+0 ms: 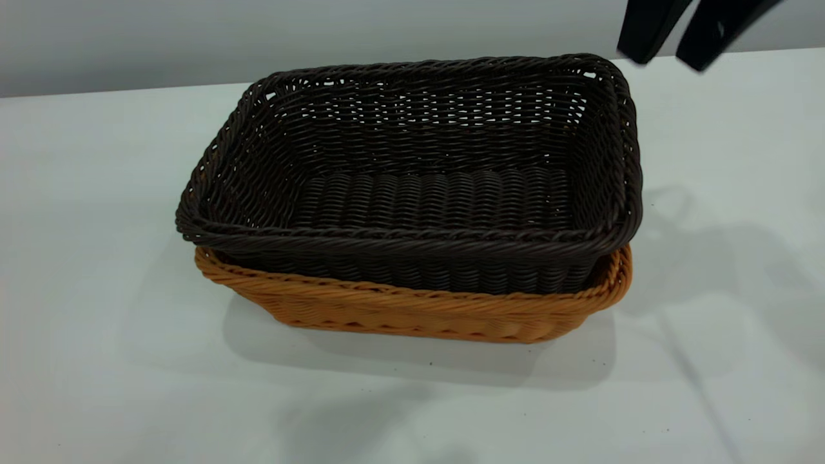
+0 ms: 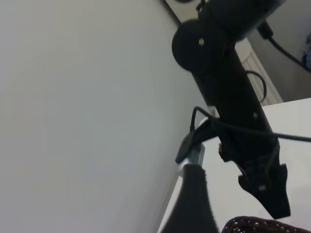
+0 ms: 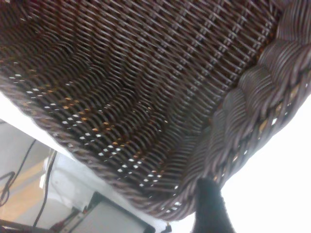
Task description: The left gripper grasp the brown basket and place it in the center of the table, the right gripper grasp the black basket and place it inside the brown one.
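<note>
Black basket [image 1: 412, 180] sits nested in brown basket [image 1: 412, 309], mid-counter [image 1: 97, 290]. Right gripper [image 1: 670, 48] above its far right corner, jaws apart, empty. Looks done; next just retract. Left gripper's jaws: can't tell.

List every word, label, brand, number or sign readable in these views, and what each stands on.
None can be read.
black basket: bare weave, no tag or label.
brown basket: bare weave, no label.
table: plain white, only tiny specks.
right claw: plain black, no marking visible.
Arm seen in the left wrist view: no lettering shows.
</note>
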